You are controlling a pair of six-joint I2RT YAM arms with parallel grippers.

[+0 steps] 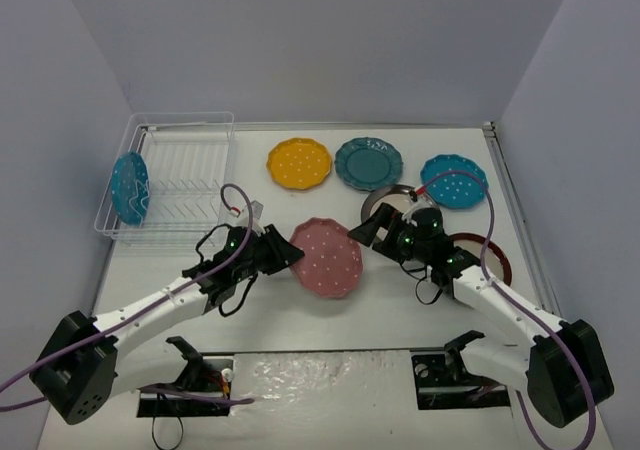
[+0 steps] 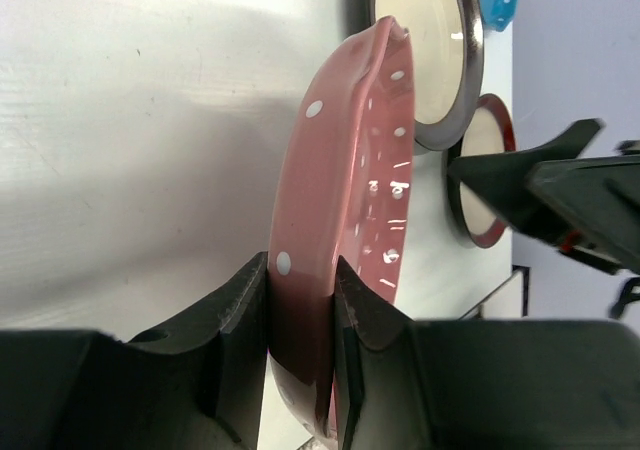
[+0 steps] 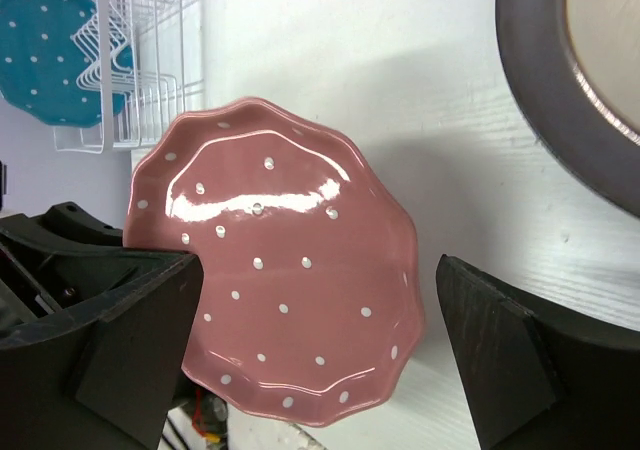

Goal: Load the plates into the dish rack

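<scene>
In the far left corner of the table sits the dish rack, and one bright blue plate stands on edge among the tines at its left end.

In front of the rack, the left gripper reaches towards the middle of the table. Its fingers are drawn narrow and pinch the scalloped rim of the pink plate, one finger on each face. The plate juts out to the right of them, tilted, and seems to be off the surface.

Along the far edge lie the yellow plate and then the dark teal plate, both flat.

Just beside the pink plate's right rim, the right gripper faces the left one with its jaws spread wide and nothing in them. I cannot tell whether either finger touches the plate.

Behind that gripper lies a grey-rimmed cream plate. A red-rimmed cream plate lies under its arm, towards the right edge.

A second bright blue plate lies flat near the far right corner.
</scene>
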